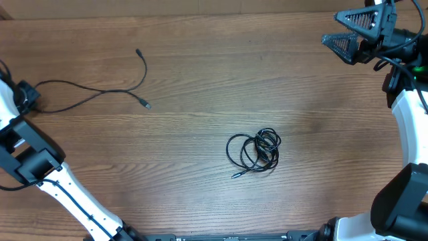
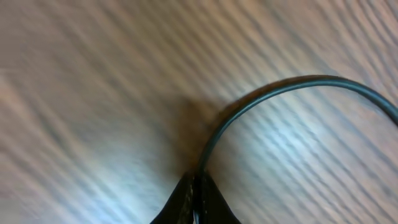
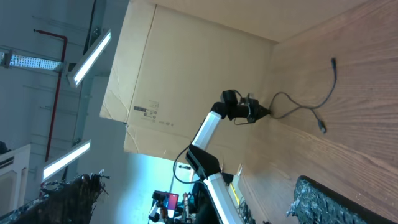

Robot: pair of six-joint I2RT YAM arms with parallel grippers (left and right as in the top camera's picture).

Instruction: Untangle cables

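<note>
A long black cable point(image 1: 100, 90) lies spread out on the wooden table at the far left, with both plug ends point(image 1: 146, 104) free. My left gripper point(image 1: 29, 95) is at the table's left edge, shut on this cable. In the left wrist view the closed jaws point(image 2: 198, 186) pinch the cable point(image 2: 273, 90), which arcs off to the right. A second black cable point(image 1: 254, 150) lies coiled in a tangled bundle at centre right. My right gripper point(image 1: 332, 27) is open and empty, raised at the far right corner. The spread cable also shows in the right wrist view point(image 3: 311, 107).
A cardboard sheet point(image 3: 186, 62) stands along the table's far edge. The left arm point(image 1: 40, 164) runs along the left side and the right arm point(image 1: 408, 127) along the right side.
</note>
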